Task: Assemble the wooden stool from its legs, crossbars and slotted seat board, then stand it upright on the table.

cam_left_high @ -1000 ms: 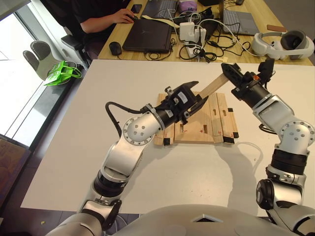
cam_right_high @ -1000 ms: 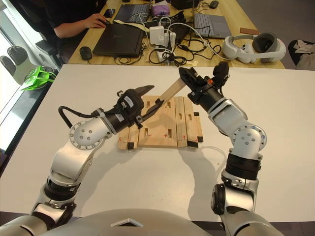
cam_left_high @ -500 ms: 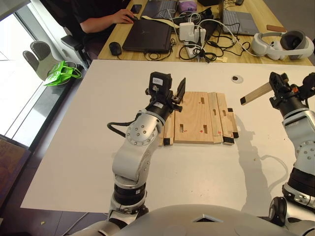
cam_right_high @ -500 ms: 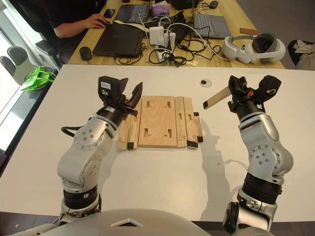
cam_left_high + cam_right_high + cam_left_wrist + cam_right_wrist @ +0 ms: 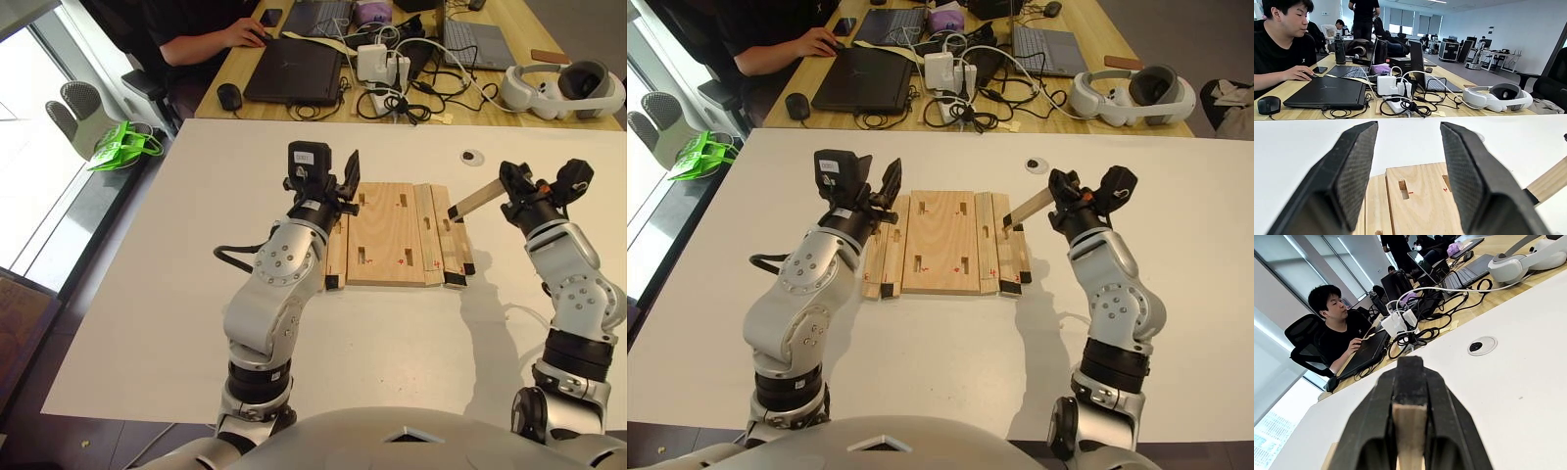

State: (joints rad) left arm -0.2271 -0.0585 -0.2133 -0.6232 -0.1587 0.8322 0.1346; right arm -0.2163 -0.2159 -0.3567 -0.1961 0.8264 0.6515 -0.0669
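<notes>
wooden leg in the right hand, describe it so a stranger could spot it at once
On the white table, a slotted seat board lies flat with wooden bars along both sides. By its right edge, the right hand holds the wooden leg aloft, slanting down toward the board. It is the only wooden piece lifted off the table, dark-capped at its lower end.
</notes>
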